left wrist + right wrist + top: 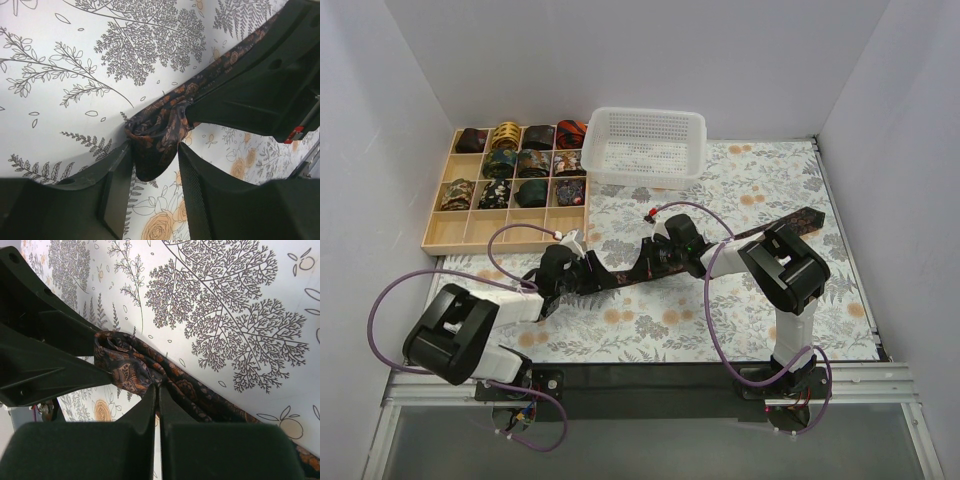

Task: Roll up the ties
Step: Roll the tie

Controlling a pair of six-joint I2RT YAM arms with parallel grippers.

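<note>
The dark tie [798,222] lay stretched across the table [760,320], its bunched end between the closing narrow jaws of the left gripper [156,159]. The jaws of the right gripper [157,395] were pinched shut on the strip beside it. Rolling well probably called for steady tension while winding a tight, even coil.

2 arms [455,335] [785,265]: white links, bulky black joint housings, looping purple cables [378,305]. Left claw [155,167] and right claw [156,392] are matte black; left pad [200,195] ribbed.
</note>
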